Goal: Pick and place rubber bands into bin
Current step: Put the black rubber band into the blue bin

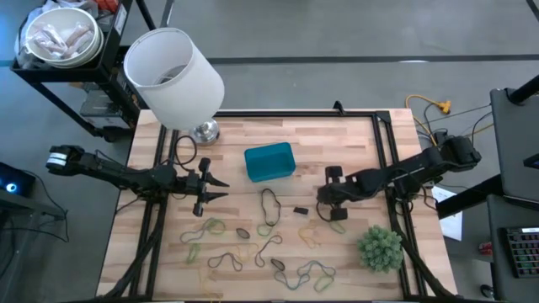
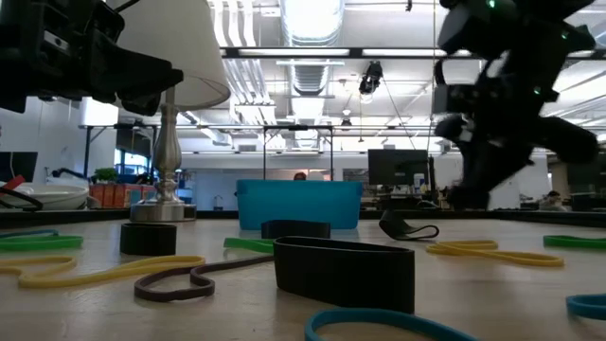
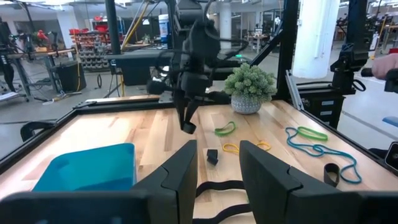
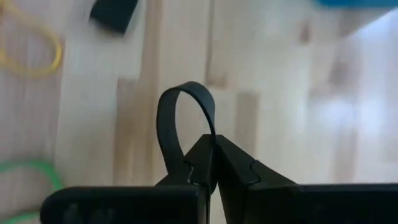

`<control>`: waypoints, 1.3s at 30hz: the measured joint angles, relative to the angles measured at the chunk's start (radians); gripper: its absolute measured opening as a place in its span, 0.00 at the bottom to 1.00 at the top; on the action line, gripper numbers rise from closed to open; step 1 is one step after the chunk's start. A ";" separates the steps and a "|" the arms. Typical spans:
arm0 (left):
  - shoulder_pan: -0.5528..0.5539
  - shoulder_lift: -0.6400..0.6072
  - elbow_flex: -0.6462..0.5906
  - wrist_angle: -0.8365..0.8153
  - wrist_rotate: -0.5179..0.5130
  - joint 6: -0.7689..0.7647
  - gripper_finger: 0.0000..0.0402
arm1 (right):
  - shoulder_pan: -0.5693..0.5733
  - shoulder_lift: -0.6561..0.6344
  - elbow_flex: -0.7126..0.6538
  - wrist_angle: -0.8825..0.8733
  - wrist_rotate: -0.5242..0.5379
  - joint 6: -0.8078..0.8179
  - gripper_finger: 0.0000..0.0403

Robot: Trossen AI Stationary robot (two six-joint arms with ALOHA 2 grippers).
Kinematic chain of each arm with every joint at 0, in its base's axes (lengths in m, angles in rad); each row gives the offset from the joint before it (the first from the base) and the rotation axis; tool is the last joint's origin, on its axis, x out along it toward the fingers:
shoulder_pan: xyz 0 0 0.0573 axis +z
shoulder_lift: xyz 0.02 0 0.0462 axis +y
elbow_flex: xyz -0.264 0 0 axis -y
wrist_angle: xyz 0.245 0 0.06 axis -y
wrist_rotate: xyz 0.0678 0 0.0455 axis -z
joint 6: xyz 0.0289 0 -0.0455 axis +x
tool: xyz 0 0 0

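Pinched between the closed fingertips of the right gripper (image 4: 214, 163), a dark rubber band (image 4: 180, 121) is arching up in a thin loop, with only its end caught in the pinch. That shallow hold is the main worry: the loop is standing free and could be slipping out on the way across, dropping back onto the wooden table (image 1: 354, 135). The blue bin (image 1: 269, 162) is sitting a short way ahead of this gripper and off to one side, with bare wood in between, so a drop there would mean another pick. Other rubber bands (image 1: 253, 252) are lying scattered near and behind the gripper, and a low carry could be snagging one. The left gripper (image 1: 217, 187) is hovering on the bin's far side with its fingers spread and nothing between them; a wide swing over the bin could be crowding it.
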 joint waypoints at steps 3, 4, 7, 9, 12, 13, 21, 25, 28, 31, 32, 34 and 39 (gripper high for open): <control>0.000 0.003 0.002 0.002 0.000 0.000 0.26 | 0.000 -0.004 0.044 0.022 0.060 -0.044 0.02; 0.000 0.003 0.001 0.002 0.000 0.000 0.26 | 0.000 -0.004 0.059 0.048 0.083 -0.066 0.02; 0.000 0.006 0.001 0.006 0.000 0.000 0.26 | -0.003 -0.005 0.095 0.163 0.142 -0.161 0.02; 0.000 0.006 0.001 0.010 0.000 0.000 0.26 | -0.009 -0.005 0.109 0.279 0.165 -0.250 0.02; 0.000 0.014 0.002 0.031 0.000 0.000 0.26 | -0.030 -0.006 0.114 0.467 0.167 -0.383 0.02; 0.000 0.016 0.001 0.037 0.000 0.000 0.26 | -0.038 -0.006 0.114 0.523 0.167 -0.416 0.02; 0.000 0.041 0.002 0.055 0.000 0.000 0.26 | -0.151 0.044 0.114 0.720 0.164 -0.503 0.02; 0.000 0.048 0.002 0.053 0.000 0.000 0.26 | -0.213 0.112 0.114 0.776 0.164 -0.457 0.02; 0.000 0.052 0.004 0.053 0.000 0.000 0.26 | -0.248 0.180 0.114 0.840 0.163 -0.456 0.02; 0.000 0.052 0.003 0.053 0.000 0.000 0.26 | -0.274 0.255 0.139 0.859 0.163 -0.456 0.02; 0.000 0.051 0.002 0.053 0.000 0.000 0.26 | -0.280 0.278 0.152 0.856 0.164 -0.454 0.02; 0.000 0.051 0.002 0.053 0.000 0.000 0.26 | -0.290 0.321 0.183 0.841 0.164 -0.443 0.02; 0.000 0.052 0.002 0.052 0.000 0.000 0.26 | -0.298 0.391 0.289 0.713 0.164 -0.426 0.05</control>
